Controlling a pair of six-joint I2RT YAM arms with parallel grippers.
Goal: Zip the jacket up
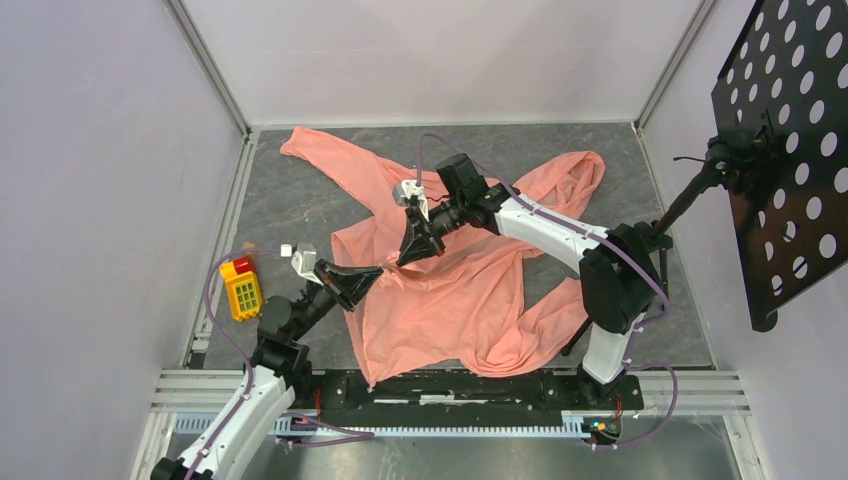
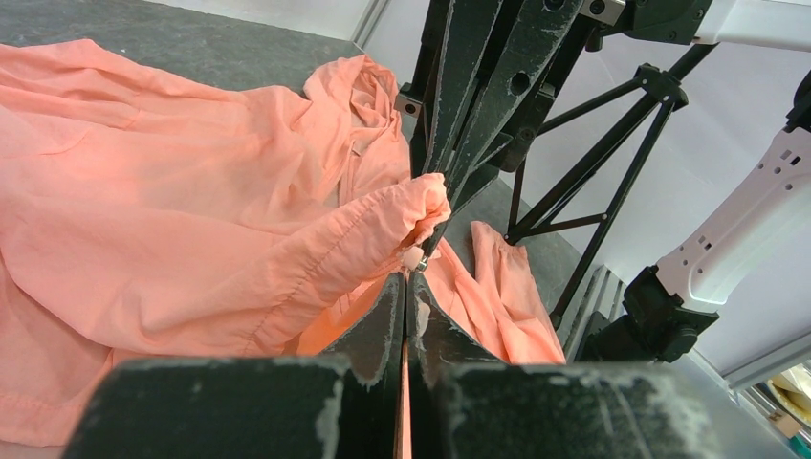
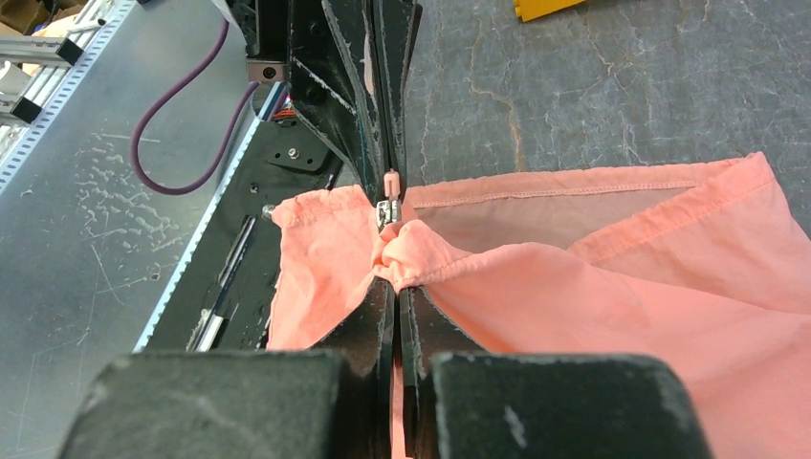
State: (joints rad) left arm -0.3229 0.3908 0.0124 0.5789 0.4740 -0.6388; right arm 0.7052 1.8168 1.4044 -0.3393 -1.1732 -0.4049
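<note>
The salmon-pink jacket (image 1: 450, 300) lies spread and rumpled on the grey table. Both grippers meet at its left front edge. My left gripper (image 1: 378, 270) is shut, and its tips (image 2: 409, 277) pinch the small pink zipper pull (image 2: 414, 256). My right gripper (image 1: 410, 257) is shut on a bunched fold of the jacket (image 3: 402, 253) right behind the metal slider (image 3: 385, 212). In the right wrist view the left gripper's fingers (image 3: 378, 105) come down onto the pull (image 3: 390, 180). The two grippers' tips nearly touch. The zipper teeth are hidden in folds.
A yellow and red block (image 1: 240, 288) lies on the table's left side. A black perforated board (image 1: 785, 150) on a tripod stand (image 2: 593, 201) stands at the right. White enclosure walls surround the table. The metal rail (image 1: 450, 390) runs along the near edge.
</note>
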